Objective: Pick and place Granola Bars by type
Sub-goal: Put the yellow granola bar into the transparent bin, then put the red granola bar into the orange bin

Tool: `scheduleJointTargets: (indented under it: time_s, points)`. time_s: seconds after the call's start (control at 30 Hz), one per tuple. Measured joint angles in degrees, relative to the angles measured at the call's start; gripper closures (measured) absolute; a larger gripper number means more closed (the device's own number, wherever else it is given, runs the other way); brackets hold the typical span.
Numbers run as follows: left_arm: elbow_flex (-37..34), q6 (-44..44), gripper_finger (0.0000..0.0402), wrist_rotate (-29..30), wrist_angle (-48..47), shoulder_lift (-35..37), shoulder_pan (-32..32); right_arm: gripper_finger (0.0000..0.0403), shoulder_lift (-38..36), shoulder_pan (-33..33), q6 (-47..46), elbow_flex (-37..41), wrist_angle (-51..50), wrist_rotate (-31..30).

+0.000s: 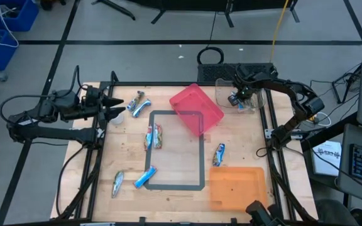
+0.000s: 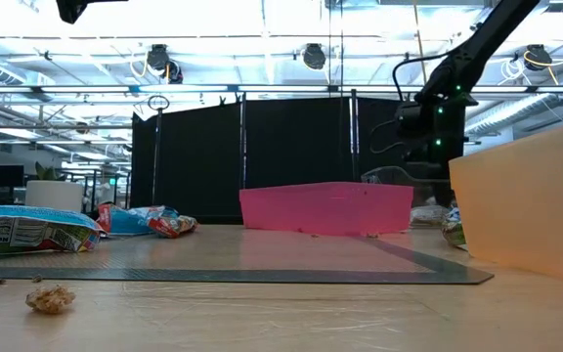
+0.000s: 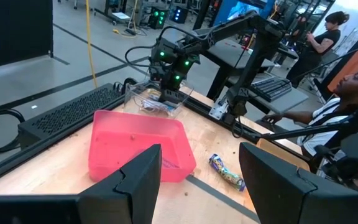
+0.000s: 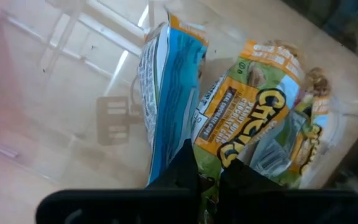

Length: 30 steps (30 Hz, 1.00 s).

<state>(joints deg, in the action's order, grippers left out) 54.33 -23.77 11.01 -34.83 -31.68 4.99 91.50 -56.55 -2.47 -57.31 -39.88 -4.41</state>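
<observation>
My right gripper (image 1: 239, 98) reaches down into a clear bin (image 1: 226, 88) at the table's far right and is shut on a green and yellow granola bar (image 4: 166, 93). Another green and yellow bar (image 4: 260, 118) lies on the bin's floor beside it. My left gripper (image 1: 119, 108) hovers open at the far left with nothing between its fingers. Loose bars lie flat on the table: two at far left (image 1: 138, 103), two red and blue ones together (image 1: 154, 136), one at right (image 1: 219, 154), and two near the front (image 1: 145, 177) (image 1: 118, 183). My right gripper pinches the green and yellow bar by one end of its wrapper (image 4: 169, 163) between its two fingers. The fingers come from above, pointing steeply down. The bar stands on edge and stretches away below the fingertips inside the clear bin; whether its far end touches the floor I cannot tell.
A pink bin (image 1: 197, 108) sits tilted at the far middle and an orange bin (image 1: 237, 187) at the near right. Black tape marks a rectangle (image 1: 202, 150) mid-table. A white cup (image 2: 55, 196) stands near my left gripper. A crumb (image 2: 50, 298) lies at the front. People sit beyond the table's right side.
</observation>
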Motion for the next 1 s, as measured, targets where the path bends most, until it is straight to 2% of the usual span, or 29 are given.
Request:
scheduleJointTargets:
  time_s: [0.3, 0.7, 0.83, 1.0]
  points:
    - [0.0, -0.2, 0.0183, -2.2, 1.6, 0.0, 0.0, 0.0394, 2.4, -1.2, 1.6, 0.4, 1.3, -0.1]
    - [0.0, 0.8, 0.0183, -2.6, 1.6, 0.0, 0.0, 0.0278, 2.4, -1.1, 2.2, -0.4, -1.9, -1.8]
    - [0.0, 3.0, 0.0183, -2.6, 1.6, 0.0, 0.0, 0.0254, 0.2, -1.1, 3.6, -4.5, -5.7, -1.5]
    - [0.0, 4.0, 0.0183, -2.6, 1.1, -0.1, 0.0, 0.0239, -7.0, 1.3, 3.7, -11.7, -10.7, 0.3]
